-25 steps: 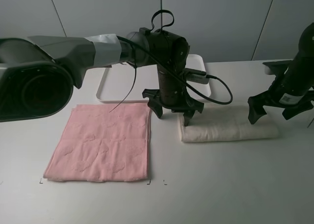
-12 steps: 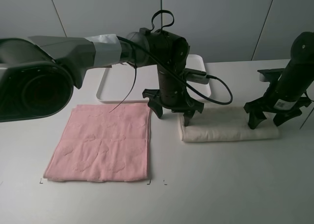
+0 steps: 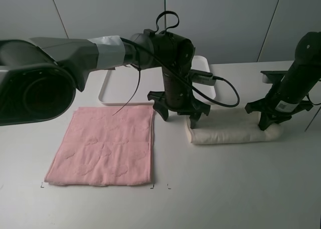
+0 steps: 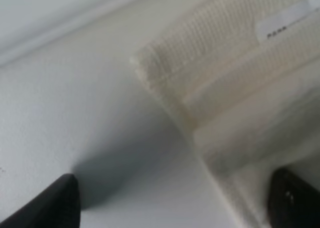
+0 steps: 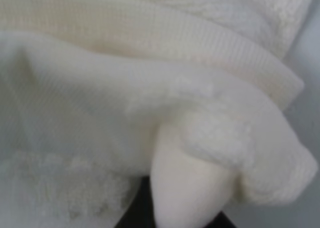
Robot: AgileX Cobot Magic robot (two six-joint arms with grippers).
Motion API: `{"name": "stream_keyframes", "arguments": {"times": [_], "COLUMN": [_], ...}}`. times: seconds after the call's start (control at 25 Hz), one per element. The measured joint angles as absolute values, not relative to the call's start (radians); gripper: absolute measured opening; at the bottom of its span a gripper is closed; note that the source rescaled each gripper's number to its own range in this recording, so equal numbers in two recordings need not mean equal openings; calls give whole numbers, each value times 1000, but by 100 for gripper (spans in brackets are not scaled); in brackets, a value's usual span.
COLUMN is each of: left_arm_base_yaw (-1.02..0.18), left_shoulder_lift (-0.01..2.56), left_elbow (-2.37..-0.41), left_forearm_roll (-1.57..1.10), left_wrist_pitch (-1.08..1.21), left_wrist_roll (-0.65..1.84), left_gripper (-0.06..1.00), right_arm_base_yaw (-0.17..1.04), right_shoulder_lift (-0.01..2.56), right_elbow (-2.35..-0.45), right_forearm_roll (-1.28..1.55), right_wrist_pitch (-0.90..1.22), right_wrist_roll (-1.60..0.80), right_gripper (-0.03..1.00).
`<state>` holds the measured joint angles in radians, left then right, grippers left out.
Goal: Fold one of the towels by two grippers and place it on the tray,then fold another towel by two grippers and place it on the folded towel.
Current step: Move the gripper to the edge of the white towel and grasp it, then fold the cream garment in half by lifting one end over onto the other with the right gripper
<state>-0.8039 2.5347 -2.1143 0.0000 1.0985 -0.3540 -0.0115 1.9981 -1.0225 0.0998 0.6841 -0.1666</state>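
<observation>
While the cream, off-white terry towel lies as a long, narrow folded strip at about four o'clock on the table in the high view, you appear to be on the first towel's next fold, taking hold of one of its ends. Your right gripper is pinched tight on the strip's three o'clock end, and its wrist view shows the cloth bunched and puckered there. Your left gripper stands with jaws spread wide over the nine o'clock end, one fingertip above bare table and the other above the cloth, holding nothing. The next move likely calls for you to lift and roll the three o'clock end with your right gripper alone, while that left gripper stays open and still. The towel looks thick and soft, with stacked hemmed edges and a small white label showing near the left corner. It is just beside the flat white rectangular plastic tray at twelve o'clock, not on it. The pale pink terry towel lies flat and unfolded at eight o'clock.
</observation>
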Motion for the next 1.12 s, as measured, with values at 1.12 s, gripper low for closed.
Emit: {"name": "stream_keyframes", "arguments": {"times": [1.12], "left_arm_base_yaw": [-804], "left_shoulder_lift": [2535], "left_elbow": [-2114], "left_forearm_roll": [0], "left_wrist_pitch": [1102], "left_wrist_roll": [-343], "left_gripper": [96], "right_arm_base_yaw": [-15], "right_shoulder_lift": [1818], "right_elbow": [-1015], "right_forearm_roll": [519], "right_wrist_pitch": [902], "right_wrist_roll": [-328], "right_gripper": [5]}}
